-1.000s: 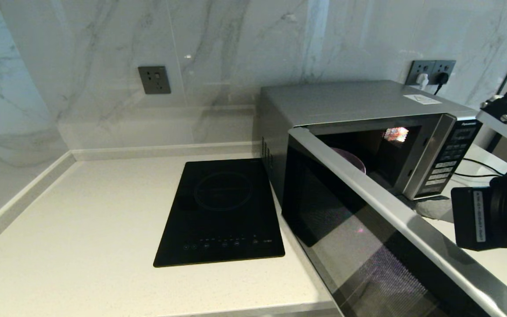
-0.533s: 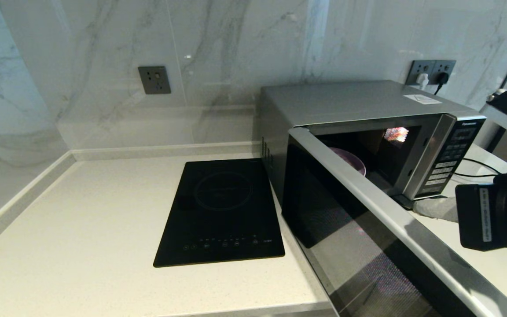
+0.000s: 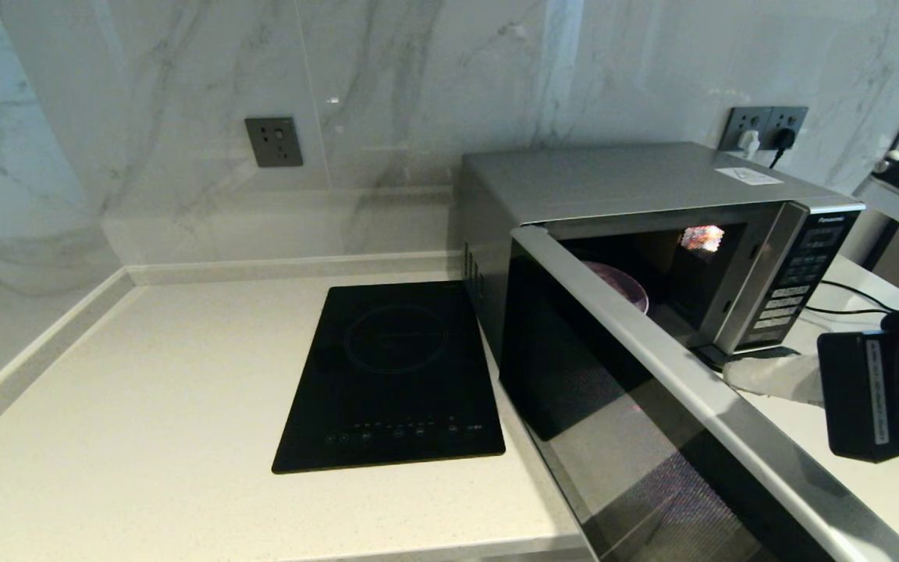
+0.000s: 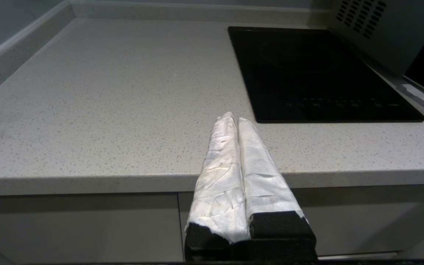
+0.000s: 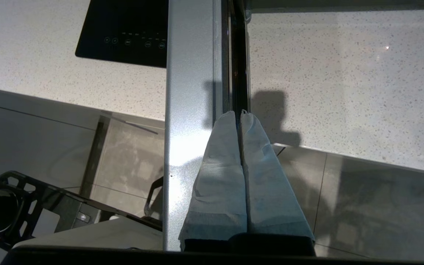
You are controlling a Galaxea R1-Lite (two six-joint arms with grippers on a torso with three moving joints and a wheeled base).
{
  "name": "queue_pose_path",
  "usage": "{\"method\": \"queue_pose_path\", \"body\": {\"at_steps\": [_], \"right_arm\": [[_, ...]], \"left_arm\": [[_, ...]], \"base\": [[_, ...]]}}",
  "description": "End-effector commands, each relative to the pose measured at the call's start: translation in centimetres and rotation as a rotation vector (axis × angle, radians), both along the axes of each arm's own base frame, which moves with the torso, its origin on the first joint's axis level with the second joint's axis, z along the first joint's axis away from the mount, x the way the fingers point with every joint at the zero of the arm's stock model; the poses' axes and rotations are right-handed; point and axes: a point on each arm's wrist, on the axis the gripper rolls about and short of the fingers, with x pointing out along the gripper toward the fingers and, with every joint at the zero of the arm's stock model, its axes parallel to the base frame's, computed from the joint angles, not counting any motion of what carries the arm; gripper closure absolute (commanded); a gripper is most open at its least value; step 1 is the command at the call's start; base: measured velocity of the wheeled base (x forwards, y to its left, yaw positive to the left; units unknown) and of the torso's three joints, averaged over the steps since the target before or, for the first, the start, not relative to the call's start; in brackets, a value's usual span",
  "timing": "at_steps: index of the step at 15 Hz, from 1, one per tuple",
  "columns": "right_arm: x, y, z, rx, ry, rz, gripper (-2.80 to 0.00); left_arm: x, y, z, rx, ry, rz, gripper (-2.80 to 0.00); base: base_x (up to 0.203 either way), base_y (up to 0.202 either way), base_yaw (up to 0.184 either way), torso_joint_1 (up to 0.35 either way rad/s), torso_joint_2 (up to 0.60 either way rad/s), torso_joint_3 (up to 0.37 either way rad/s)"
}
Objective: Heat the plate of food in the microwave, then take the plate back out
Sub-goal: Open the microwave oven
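The plate of food [image 3: 627,286] sits inside the microwave [image 3: 652,203], right of the hob [image 3: 391,375].

Probably a home kitchen: speckled countertop [image 3: 145,390], marble wall [image 3: 184,94], inset induction hob [image 3: 391,375], microwave [image 3: 613,187], wall sockets [image 3: 273,141].

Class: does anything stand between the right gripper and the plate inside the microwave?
Nothing visible does. The door is swung open toward the robot, leaving the microwave cavity clear on the right gripper side. The plate sits inside, partly hidden by the door's top edge.
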Motion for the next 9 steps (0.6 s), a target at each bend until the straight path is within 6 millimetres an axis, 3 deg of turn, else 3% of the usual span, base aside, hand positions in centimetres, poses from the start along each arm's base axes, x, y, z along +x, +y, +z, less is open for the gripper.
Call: {"method": "queue_pose_path", "body": {"at_steps": [1,9], "right_arm": [[0.1,0.2,-0.5,-0.011,0.02,0.007,0.0],[-0.6,1.4,-0.8,0.004,0.054,0.082,0.0]], "left_arm": [[0.0,0.0,0.0,-0.001,0.001,0.001,0.0],[0.0,0.0,0.0,-0.001,0.001,0.001,0.0]], "base": [[0.0,0.0,0.0,0.0,0.0,0.0],[0.0,0.0,0.0,0.0,0.0,0.0]]}}
